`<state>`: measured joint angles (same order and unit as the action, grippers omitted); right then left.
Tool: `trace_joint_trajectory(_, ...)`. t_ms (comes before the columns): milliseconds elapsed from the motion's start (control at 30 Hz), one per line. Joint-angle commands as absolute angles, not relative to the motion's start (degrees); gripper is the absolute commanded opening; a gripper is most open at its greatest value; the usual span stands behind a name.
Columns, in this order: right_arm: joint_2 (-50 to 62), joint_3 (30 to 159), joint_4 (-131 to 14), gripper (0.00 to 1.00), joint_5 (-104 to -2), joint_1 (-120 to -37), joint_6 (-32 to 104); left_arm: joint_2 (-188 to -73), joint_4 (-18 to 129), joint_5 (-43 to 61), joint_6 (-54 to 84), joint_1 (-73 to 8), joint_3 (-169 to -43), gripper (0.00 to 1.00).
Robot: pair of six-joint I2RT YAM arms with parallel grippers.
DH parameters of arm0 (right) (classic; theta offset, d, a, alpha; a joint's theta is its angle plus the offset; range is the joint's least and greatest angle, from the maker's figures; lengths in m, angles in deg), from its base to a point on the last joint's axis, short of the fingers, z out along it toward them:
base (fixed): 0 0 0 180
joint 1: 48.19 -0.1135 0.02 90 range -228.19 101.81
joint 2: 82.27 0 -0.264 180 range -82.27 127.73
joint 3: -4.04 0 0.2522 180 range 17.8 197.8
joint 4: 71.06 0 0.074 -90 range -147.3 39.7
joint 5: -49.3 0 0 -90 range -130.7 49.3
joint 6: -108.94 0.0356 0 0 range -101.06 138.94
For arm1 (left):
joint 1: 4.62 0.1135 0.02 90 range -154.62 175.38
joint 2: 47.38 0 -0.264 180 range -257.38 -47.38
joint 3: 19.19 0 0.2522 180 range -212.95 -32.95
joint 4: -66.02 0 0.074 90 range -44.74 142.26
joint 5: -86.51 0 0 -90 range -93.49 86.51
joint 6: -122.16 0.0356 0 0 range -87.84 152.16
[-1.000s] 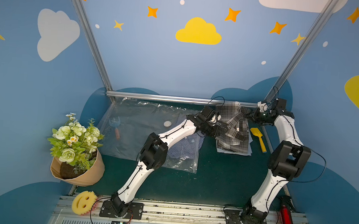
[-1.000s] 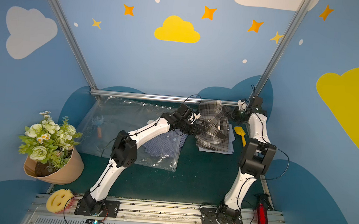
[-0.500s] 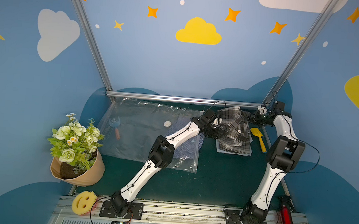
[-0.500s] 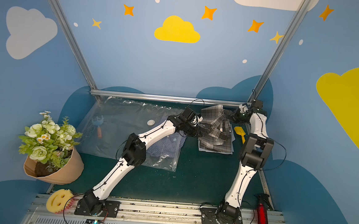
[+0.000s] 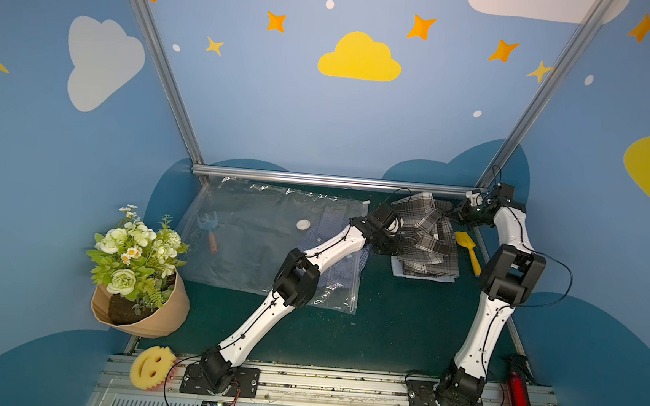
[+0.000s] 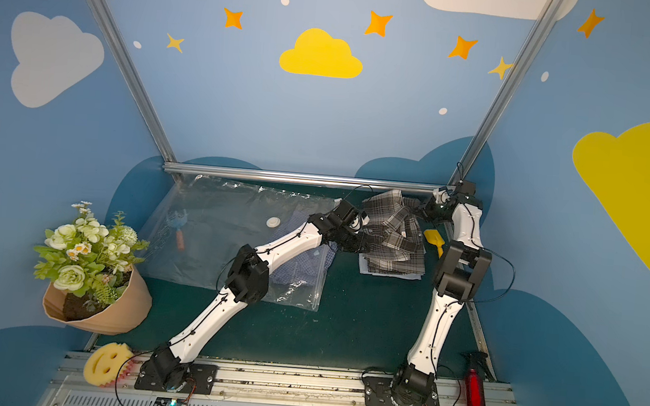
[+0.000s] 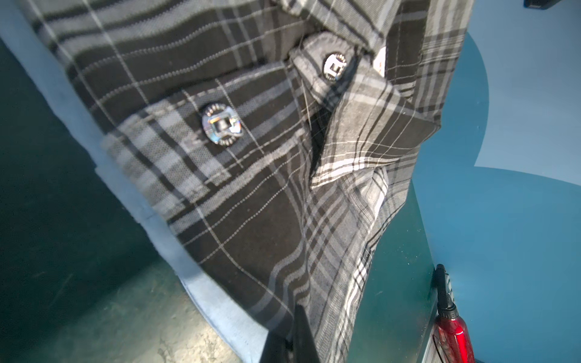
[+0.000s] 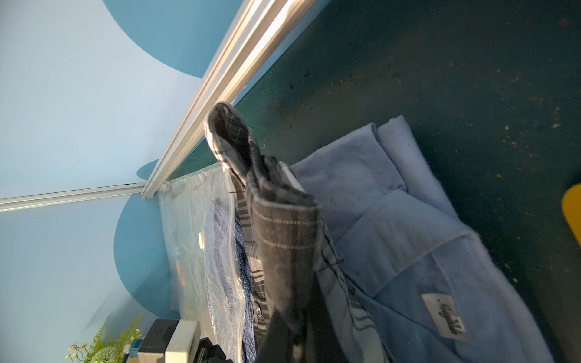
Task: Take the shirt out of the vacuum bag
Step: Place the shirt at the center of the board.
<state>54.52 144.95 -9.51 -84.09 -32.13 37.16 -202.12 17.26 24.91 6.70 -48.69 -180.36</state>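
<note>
I find the left arm (image 5: 327,251) stretched low and diagonally from its base on the front rail, its elbow over the near corner of the vacuum bag (image 5: 257,238) and its wrist at the bag's right edge. The left gripper (image 5: 393,244) is closed tight on the near-left edge of the plaid shirt (image 5: 428,236); the left wrist view shows the dark fingertips (image 7: 301,333) pinching that cloth. The right arm (image 5: 507,234) stands steeply from its base, bends at the elbow and reaches into the far right corner, wrist turned back toward the shirt. The right gripper (image 5: 452,214) is likewise clamped on the shirt's far-right edge, cloth draped over it in the right wrist view (image 8: 283,239). The plaid shirt lies wholly outside the bag, just right of it, slung between both grippers over a folded light-blue shirt (image 8: 393,235) on the green table (image 5: 384,335). The bag lies flat at far left; a blue checked shirt (image 5: 335,276) sits inside it.
</note>
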Motion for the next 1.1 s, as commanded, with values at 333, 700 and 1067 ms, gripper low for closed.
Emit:
trace_joint_trajectory(333,58.96,145.67,-13.17,0.0,-84.08,-31.22,37.23,-204.36,17.76,25.27,4.81,-48.51,-179.26,0.12)
trace_joint_trajectory(700,58.77,147.07,-11.86,0.38,-80.15,-31.21,35.87,-202.72,19.23,24.57,3.62,-48.69,-176.09,0.44)
trace_joint_trajectory(1067,49.39,143.5,-10.89,0.43,-65.54,-32.34,33.15,-190.75,22.24,19.53,7.46,-47.13,-165.2,0.4)
